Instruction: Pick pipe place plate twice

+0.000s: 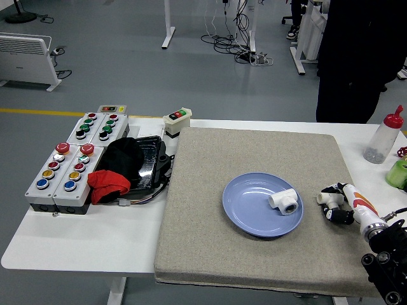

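White pipe fitting (284,201) lay on blue plate (261,204), right of centre on grey mat (210,165). Second white pipe piece (328,196) beside plate, right hand (340,203) curled around it.

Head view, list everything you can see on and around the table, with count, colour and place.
Mat: one, beige, covering the table's middle and right.
Plate: one, blue, on the mat right of centre.
Pipe fitting on plate: one, white, at the plate's right edge.
Second pipe fitting: one, white, on the mat right of the plate, at the robot's fingers.
Button boxes: four, grey, far left.
Small switch box: one, cream, behind the mat's left corner.
Black tray: one, with black and red cloth.
Squeeze bottle: one, clear with red cap, far right.
Person: one, in dark clothes, behind the table.
Right hand: white and black, closing around the second fitting.
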You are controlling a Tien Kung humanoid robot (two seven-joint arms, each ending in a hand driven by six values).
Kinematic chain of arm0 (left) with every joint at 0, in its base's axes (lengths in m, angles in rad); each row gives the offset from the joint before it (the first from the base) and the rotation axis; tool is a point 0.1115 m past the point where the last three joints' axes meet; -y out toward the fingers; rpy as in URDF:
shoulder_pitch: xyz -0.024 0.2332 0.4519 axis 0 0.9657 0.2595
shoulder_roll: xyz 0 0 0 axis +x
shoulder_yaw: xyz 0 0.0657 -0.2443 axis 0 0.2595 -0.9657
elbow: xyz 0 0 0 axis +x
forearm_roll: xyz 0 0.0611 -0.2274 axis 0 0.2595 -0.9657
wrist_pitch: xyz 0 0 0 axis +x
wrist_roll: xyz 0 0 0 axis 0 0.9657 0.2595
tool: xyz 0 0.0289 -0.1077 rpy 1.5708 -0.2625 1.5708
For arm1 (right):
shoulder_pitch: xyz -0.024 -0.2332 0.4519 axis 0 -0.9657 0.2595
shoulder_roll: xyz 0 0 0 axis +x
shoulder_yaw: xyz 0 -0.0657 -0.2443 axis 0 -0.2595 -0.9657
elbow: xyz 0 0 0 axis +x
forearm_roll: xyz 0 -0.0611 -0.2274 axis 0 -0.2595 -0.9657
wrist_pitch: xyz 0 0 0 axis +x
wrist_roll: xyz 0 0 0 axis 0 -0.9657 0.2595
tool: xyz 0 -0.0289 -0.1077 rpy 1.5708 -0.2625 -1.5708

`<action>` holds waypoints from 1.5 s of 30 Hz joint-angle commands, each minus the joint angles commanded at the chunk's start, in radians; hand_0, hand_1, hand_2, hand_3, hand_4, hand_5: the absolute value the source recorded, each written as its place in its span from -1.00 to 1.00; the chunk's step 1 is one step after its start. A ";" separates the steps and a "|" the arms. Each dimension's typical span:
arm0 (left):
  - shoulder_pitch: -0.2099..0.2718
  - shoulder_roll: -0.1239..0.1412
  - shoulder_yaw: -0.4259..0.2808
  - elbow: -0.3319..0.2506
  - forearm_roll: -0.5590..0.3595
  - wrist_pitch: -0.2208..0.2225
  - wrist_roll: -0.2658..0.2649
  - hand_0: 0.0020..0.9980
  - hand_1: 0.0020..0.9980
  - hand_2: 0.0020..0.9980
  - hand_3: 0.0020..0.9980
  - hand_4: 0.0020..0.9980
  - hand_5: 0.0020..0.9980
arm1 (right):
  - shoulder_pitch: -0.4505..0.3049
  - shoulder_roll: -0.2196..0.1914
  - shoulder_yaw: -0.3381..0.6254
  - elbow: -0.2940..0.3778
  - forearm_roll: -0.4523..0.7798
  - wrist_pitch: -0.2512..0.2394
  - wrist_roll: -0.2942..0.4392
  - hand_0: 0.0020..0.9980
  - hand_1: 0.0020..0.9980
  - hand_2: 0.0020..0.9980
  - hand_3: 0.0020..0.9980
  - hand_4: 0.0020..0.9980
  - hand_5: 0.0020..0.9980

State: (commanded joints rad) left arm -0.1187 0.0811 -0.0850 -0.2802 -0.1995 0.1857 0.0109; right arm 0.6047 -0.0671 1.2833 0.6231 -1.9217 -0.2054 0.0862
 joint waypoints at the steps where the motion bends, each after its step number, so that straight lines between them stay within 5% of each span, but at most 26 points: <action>1: 0.000 0.000 0.000 0.000 0.000 0.000 0.000 0.39 0.30 0.35 0.23 -0.51 1.00 | -0.005 -0.004 -0.002 0.019 0.007 -0.005 0.002 -0.26 -0.02 0.04 0.13 -0.13 -0.77; 13: 0.000 0.001 0.001 0.000 0.000 -0.001 0.000 0.39 0.31 0.35 0.23 -0.51 1.00 | -0.028 -0.033 -0.068 0.227 0.043 -0.019 -0.009 -0.32 -0.09 0.02 0.10 -0.26 -0.73; 24: -0.001 0.002 0.003 0.000 -0.004 -0.002 -0.002 0.39 0.31 0.35 0.23 -0.51 1.00 | -0.005 -0.024 -0.285 0.457 0.071 0.004 -0.049 -0.28 -0.07 0.02 0.10 -0.28 -0.70; 32: -0.001 0.003 0.005 -0.001 -0.007 -0.001 -0.003 0.38 0.31 0.35 0.23 -0.51 1.00 | 0.038 0.009 -0.402 0.415 0.080 0.061 -0.072 -0.19 -0.03 0.02 0.10 -0.20 -0.73; 33: -0.001 0.003 0.005 -0.001 -0.006 -0.001 -0.003 0.39 0.31 0.35 0.23 -0.50 1.00 | 0.045 0.017 -0.418 0.392 0.087 0.073 -0.076 0.14 0.25 0.21 0.35 0.17 -0.51; 38: 0.000 0.003 0.005 -0.001 -0.007 -0.002 -0.003 0.39 0.31 0.35 0.23 -0.50 1.00 | 0.061 0.035 -0.454 0.350 0.054 0.125 -0.101 0.14 0.25 0.21 0.35 0.17 -0.51; 39: 0.000 0.003 0.005 -0.001 -0.008 -0.002 -0.003 0.39 0.31 0.35 0.23 -0.50 1.00 | 0.064 0.039 -0.461 0.341 0.041 0.140 -0.104 0.84 0.78 0.98 0.89 0.53 -0.26; 44: 0.000 0.003 0.005 -0.001 -0.009 -0.002 -0.004 0.39 0.31 0.35 0.23 -0.50 1.00 | 0.067 0.044 -0.466 0.325 0.022 0.153 -0.097 0.84 0.78 0.98 0.89 0.53 -0.26; 45: 0.000 0.003 0.005 -0.001 -0.009 -0.002 -0.003 0.39 0.31 0.35 0.23 -0.50 1.00 | 0.067 0.044 -0.464 0.321 0.017 0.151 -0.092 1.00 0.87 1.00 1.00 0.67 -0.22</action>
State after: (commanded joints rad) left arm -0.1182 0.0839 -0.0803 -0.2808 -0.2083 0.1838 0.0076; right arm 0.6713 -0.0227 0.8196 0.9444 -1.9045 -0.0546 -0.0063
